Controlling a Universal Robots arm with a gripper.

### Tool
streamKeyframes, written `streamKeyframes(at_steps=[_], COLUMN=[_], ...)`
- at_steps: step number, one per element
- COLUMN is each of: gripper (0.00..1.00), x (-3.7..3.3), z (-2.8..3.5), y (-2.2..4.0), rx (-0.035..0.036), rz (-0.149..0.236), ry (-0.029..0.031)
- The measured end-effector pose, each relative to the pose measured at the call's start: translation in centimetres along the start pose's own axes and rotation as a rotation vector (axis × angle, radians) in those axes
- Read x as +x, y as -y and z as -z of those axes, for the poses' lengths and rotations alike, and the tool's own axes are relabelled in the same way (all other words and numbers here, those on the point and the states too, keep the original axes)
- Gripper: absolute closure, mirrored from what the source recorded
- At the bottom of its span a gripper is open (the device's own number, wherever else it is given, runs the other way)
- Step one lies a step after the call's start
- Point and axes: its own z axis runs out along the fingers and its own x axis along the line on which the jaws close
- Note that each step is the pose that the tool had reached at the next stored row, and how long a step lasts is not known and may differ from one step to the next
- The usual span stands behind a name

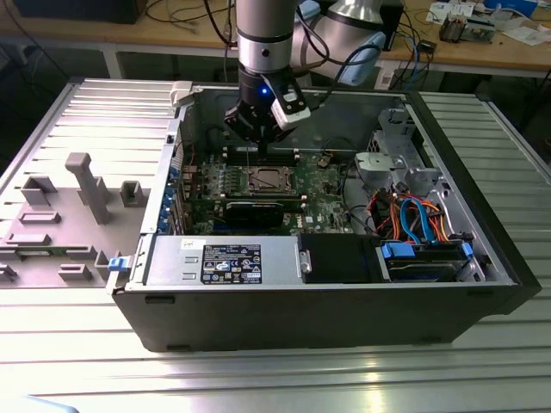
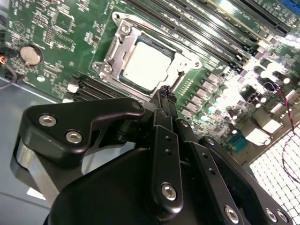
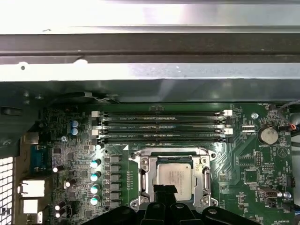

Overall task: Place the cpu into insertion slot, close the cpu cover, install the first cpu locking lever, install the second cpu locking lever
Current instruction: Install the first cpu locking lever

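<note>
The cpu [image 2: 144, 65] sits in the insertion slot [image 2: 121, 76], framed by the cpu cover [image 2: 124, 41]; the end effector [image 2: 165, 95] hovers just beside it, clenched, empty; the chip looks light, rigid and fragile, best gripped by its edges.

You have one cpu [image 3: 174, 176] in the one insertion slot [image 2: 108, 63], with one cpu cover [image 2: 180, 61] framing it. Just beside the insertion slot you count four long memory slots [image 3: 161, 126], and one round coin battery [image 3: 268, 136] near it.
</note>
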Motion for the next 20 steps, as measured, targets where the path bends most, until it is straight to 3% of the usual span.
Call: streamKeyframes(at_steps=[3,7,20], gripper=[0.89,0.89,0.89], x=[0.50,0.52,0.52], z=[0.00,-0.02,-0.03], y=[0.00,0.00,0.00], rx=[-0.0003,-0.0017,-0.0021], rz=[0.008,0.073,0.082], ry=[-0.0001,-0.0020,-0.0022])
